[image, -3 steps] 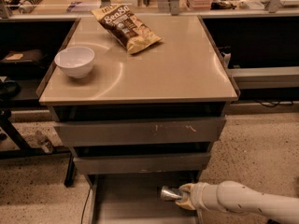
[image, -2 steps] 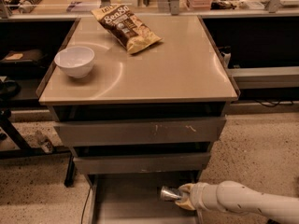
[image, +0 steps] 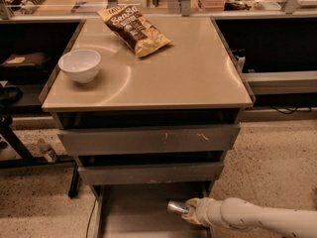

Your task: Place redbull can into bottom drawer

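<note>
The bottom drawer [image: 133, 209] is pulled out below the two upper grey drawers, its flat floor showing. My gripper [image: 190, 209] reaches in from the lower right, over the drawer's right side, on the end of a white arm. It is shut on the redbull can [image: 176, 207], which lies roughly level with its shiny silver end pointing left, just above the drawer floor. Most of the can is hidden inside the gripper.
On the tan cabinet top [image: 188, 78] stand a white bowl [image: 79, 65] at the left and a brown snack bag [image: 134, 29] at the back. The two upper drawers [image: 148, 140] are shut. Speckled floor lies to the right, dark shelving to the left.
</note>
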Robot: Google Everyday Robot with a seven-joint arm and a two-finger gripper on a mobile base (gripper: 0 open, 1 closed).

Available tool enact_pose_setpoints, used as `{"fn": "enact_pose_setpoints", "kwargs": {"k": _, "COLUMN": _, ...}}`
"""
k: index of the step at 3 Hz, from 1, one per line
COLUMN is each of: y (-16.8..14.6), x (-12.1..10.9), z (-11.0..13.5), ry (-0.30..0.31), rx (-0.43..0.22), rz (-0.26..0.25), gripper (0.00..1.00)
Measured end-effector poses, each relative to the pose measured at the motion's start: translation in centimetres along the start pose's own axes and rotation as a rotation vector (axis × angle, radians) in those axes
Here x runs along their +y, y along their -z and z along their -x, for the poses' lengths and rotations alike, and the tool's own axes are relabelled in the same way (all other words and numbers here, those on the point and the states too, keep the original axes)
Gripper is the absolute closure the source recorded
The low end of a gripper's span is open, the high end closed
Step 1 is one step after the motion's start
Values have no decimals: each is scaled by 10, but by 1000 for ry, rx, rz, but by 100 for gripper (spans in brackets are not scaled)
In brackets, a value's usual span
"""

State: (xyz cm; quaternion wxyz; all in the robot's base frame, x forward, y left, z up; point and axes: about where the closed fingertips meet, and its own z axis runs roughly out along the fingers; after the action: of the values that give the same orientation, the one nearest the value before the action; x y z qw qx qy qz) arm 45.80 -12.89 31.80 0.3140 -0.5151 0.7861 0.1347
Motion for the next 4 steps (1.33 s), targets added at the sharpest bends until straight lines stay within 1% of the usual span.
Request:
{"fn": "enact_pose_setpoints", "kwargs": {"k": 1, "y": -45, "x": 8, "z": -26, "ry": 0, "rx": -7, "rz": 0, "gripper": 100}}
{"fn": "enact_pose_setpoints", "kwargs": {"k": 2, "y": -84, "x": 16, "z": -44, "ry": 10, "rx": -29, "rz": 7, "gripper": 100}}
{"fn": "enact_pose_setpoints", "kwargs": {"k": 3, "y": -124, "x": 22, "z": -55, "ry": 16, "rx": -58, "rz": 27, "gripper": 100}}
{"fn": "enact_pose_setpoints", "kwargs": {"k": 4, "y": -156, "x": 19, "z": -68, "ry": 13, "rx": -59, "rz": 34, "gripper": 100}}
